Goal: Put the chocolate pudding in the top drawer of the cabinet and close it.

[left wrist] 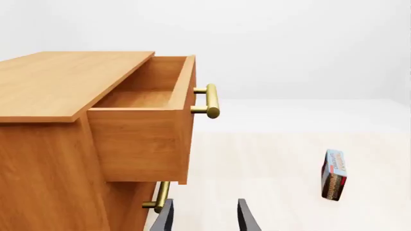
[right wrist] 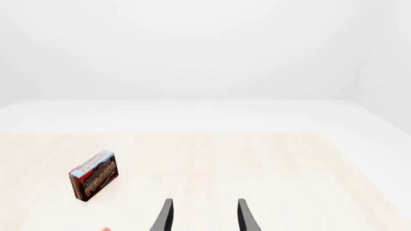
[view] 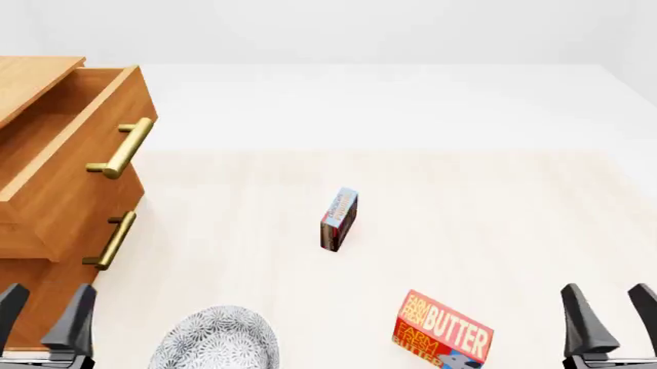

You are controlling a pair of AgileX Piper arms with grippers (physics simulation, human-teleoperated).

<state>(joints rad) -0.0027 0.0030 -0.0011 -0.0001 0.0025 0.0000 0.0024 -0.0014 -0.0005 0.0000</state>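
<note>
While both jaws sit spread, the chocolate pudding stands mid-table.

Butter box near the front edge of the table read " BUTTER" in yellow-white letters on red-orange. Pudding box stood on edge mid-table; the right wrist view showed "PUDDING" on its dark brown face, with a smaller line above it too blurred to read. No other readable text.
</note>
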